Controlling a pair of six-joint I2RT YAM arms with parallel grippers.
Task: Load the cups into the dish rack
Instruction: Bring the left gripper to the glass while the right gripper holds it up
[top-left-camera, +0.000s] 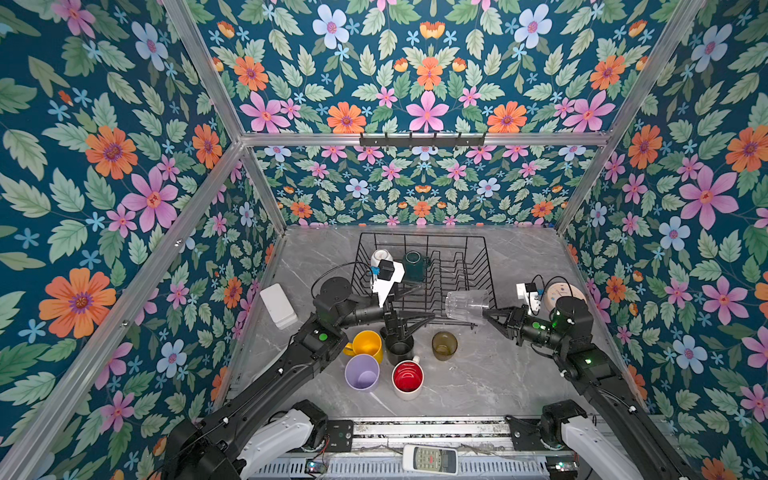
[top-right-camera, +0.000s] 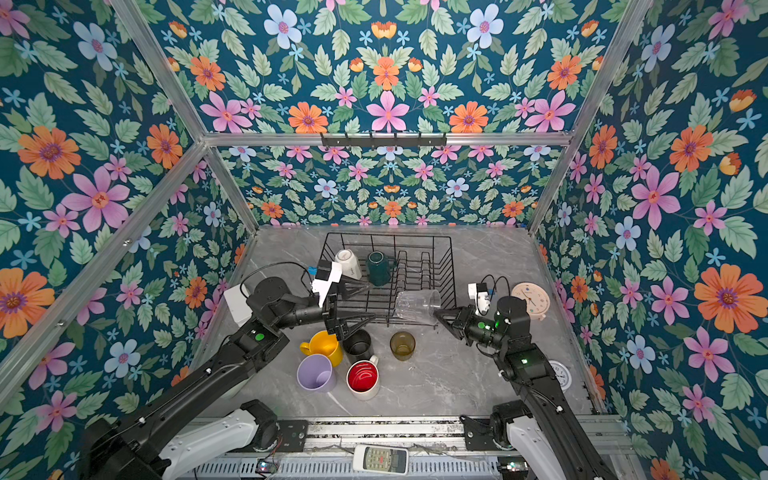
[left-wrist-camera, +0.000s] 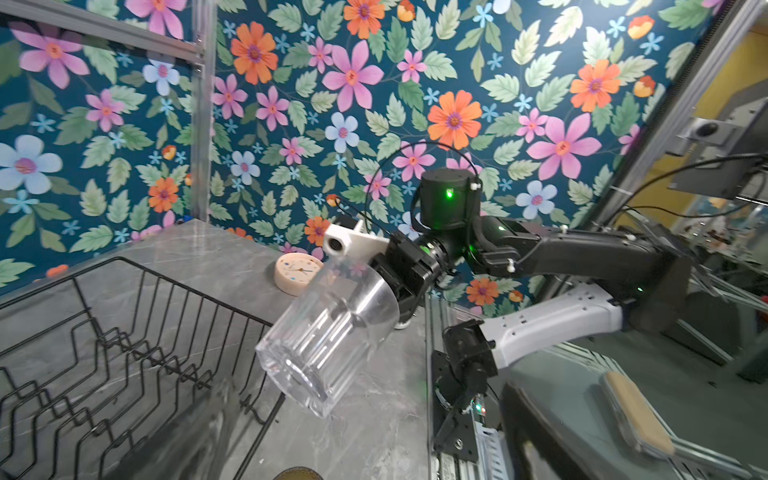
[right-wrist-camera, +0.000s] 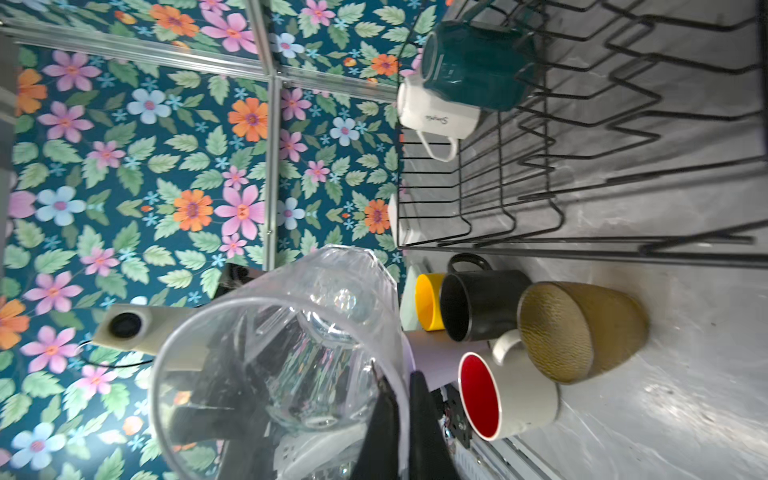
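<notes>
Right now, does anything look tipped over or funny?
Only the clear glass: it's tipped sideways in the air, pinched at its rim by the right gripper, by the near right corner of the dish rack. Nothing looks spilled or broken.

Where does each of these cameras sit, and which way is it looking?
Both top views: overhead at the front, looking down on the table, dish rack, left arm and right arm.
Left wrist: on the left arm, facing the right arm and clear glass; two blurred own fingers show.
Right wrist: on the right arm, looking past its right tool at the cups and rack.
Shared: every view shows the clear glass.
</notes>
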